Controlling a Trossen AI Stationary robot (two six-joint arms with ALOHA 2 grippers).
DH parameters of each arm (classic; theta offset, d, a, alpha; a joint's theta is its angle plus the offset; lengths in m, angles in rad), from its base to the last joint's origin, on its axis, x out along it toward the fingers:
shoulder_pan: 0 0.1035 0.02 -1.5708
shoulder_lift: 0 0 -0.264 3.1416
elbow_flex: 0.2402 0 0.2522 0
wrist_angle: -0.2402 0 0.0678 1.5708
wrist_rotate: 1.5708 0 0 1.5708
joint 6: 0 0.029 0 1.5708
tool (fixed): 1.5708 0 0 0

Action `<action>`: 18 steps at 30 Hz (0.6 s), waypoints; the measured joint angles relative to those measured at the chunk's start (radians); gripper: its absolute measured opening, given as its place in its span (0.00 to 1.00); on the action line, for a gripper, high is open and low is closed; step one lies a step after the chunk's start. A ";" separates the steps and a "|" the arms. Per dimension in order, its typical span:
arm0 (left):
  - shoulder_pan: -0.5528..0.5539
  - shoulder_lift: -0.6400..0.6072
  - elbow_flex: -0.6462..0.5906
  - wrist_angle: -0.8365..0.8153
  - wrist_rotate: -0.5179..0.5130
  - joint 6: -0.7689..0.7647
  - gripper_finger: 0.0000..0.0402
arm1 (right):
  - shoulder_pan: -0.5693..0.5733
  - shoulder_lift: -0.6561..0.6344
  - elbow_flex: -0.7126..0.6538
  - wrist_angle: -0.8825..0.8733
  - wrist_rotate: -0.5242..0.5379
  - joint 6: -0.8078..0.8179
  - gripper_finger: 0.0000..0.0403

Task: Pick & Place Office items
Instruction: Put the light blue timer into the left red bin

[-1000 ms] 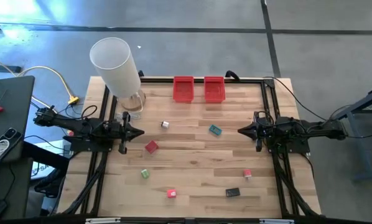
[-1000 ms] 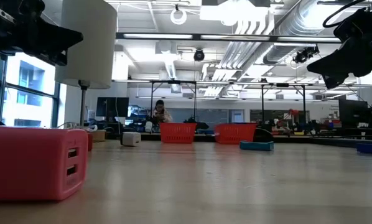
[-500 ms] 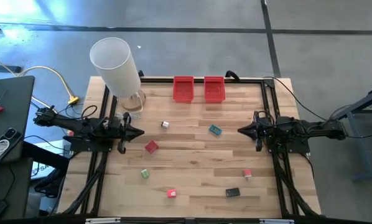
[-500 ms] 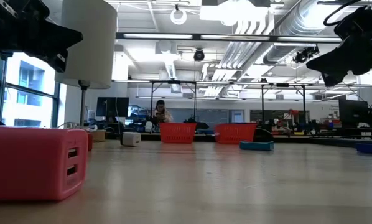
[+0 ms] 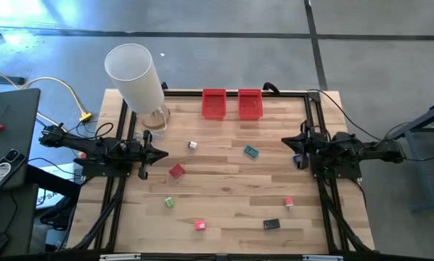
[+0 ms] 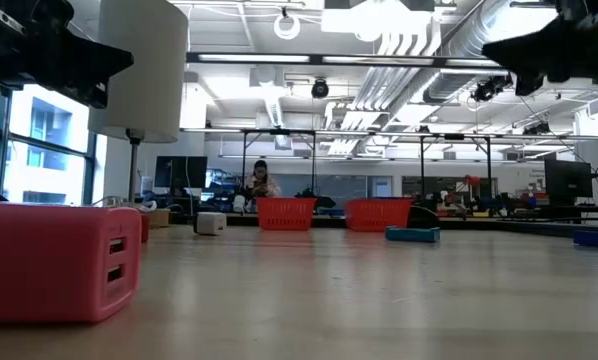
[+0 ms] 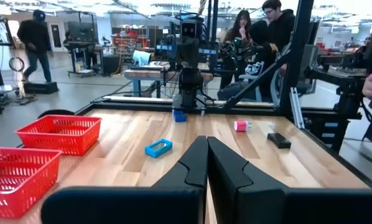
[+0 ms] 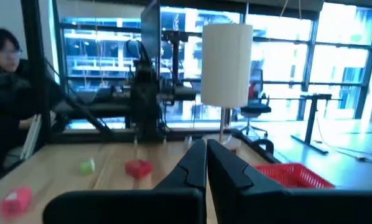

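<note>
Several small office items lie apart on the wooden table (image 5: 224,185): a white piece (image 5: 192,145), a teal one (image 5: 251,151), a red one (image 5: 176,171), a green one (image 5: 169,203), a black one (image 5: 271,224). My left gripper (image 5: 166,153) hovers shut at the table's left edge, pointing level toward the right. At the right edge my right gripper (image 5: 284,142) hovers shut, pointing left and slightly upward. Both wrist views show the fingers of the left gripper (image 7: 206,146) and the right gripper (image 8: 206,149) closed on nothing.
Two red bins (image 5: 213,104) (image 5: 250,104) stand side by side at the table's far edge. A tall white cylinder (image 5: 135,76) stands at the far left corner. People show in the room beyond the table. A black frame runs along the table's edges.
My right gripper has risen and tipped its fingers upward, rolling a little; in the high view its tip has drawn back toward the table's right edge. It stays shut.
</note>
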 joint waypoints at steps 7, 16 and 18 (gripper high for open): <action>0.000 0.005 0.000 -0.001 0.000 0.006 0.00 | 0.001 0.069 0.119 -0.015 -0.027 0.008 0.01; 0.000 0.005 0.000 -0.001 0.001 0.006 0.00 | 0.001 0.302 0.320 -0.175 0.119 -0.026 0.02; 0.000 0.005 0.000 -0.001 0.001 0.006 0.00 | 0.001 0.364 0.365 -0.217 0.141 -0.019 0.05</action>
